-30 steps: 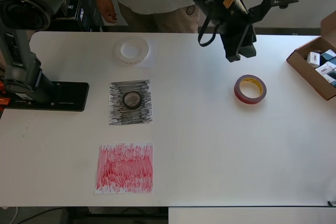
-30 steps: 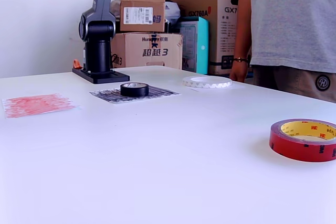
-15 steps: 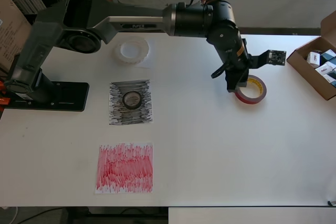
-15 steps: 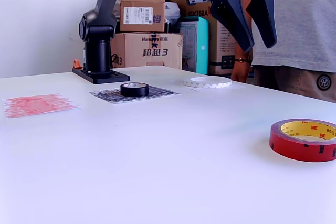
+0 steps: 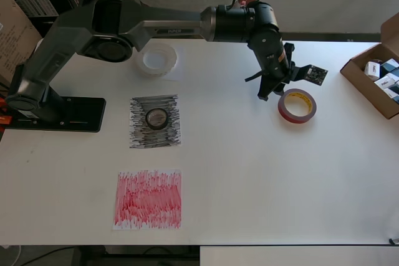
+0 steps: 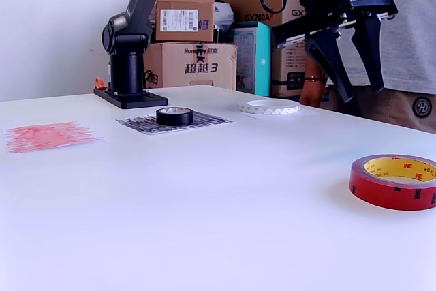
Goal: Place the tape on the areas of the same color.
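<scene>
Claw now lower, part open and empty, above red tape roll.

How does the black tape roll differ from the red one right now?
The black tape roll is smaller than the red tape roll. The black roll sits on the black scribbled sheet; the red roll lies on the bare table, far from the red scribbled sheet. The open gripper hangs near the red roll, not the black. Both lie flat.
</scene>
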Controlling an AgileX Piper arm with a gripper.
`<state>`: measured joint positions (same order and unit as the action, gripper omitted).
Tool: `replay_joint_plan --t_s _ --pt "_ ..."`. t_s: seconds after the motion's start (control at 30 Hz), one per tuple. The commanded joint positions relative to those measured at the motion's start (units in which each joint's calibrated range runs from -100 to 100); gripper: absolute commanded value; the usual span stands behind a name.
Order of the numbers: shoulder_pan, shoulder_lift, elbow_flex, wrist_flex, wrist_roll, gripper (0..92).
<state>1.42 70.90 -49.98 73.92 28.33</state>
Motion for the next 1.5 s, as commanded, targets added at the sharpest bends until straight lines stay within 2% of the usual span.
replay_joint_plan --t_s 0.0,0.2,0.43,1.47 --pt "0.4 2.7 -5.3 0.5 0.9 43.4" --pt "0.3 6.2 -10.7 0.5 1.1 43.4" --pt "0.2 6.6 -11.2 0.5 4.6 43.6" --pt "-2.0 6.8 -11.2 -0.1 3.2 43.3"
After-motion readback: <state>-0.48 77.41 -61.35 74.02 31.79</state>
